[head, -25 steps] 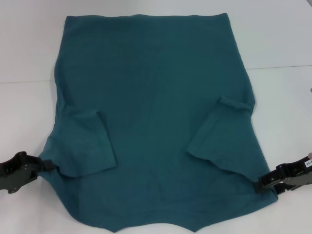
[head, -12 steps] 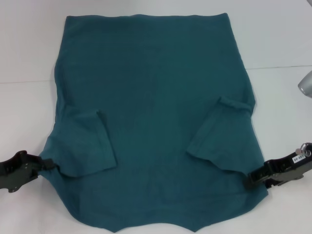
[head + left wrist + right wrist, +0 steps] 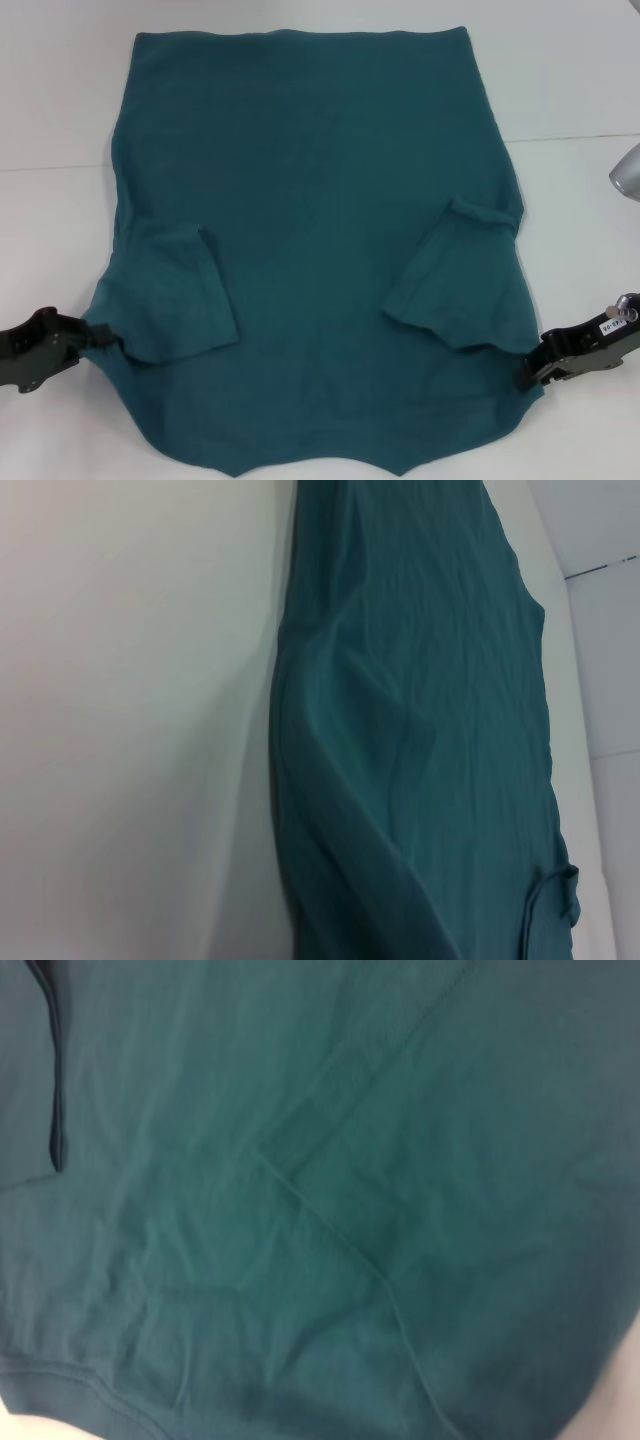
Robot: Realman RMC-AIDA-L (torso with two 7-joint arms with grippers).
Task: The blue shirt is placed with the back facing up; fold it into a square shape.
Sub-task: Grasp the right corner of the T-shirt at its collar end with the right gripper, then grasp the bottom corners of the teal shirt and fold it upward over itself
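Observation:
The blue shirt [image 3: 320, 200] lies flat on the white table [image 3: 580, 80], plain side up, with both sleeves folded in onto the body. My left gripper [image 3: 98, 340] is at the shirt's near left edge, beside the folded left sleeve, shut on the fabric. My right gripper [image 3: 527, 374] is at the near right edge, below the folded right sleeve, closing on the fabric. The left wrist view shows the shirt [image 3: 420, 730] stretching away over the table. The right wrist view is filled with the shirt's cloth [image 3: 300, 1210] and a sleeve seam.
A grey metal part [image 3: 626, 172] shows at the right edge of the head view. A seam line [image 3: 570, 137] runs across the table on both sides of the shirt. The shirt's near hem reaches the bottom of the head view.
My right gripper moved in onto the shirt's right edge, then drew back a little; the edge there now sits further in. My left gripper has hardly moved.

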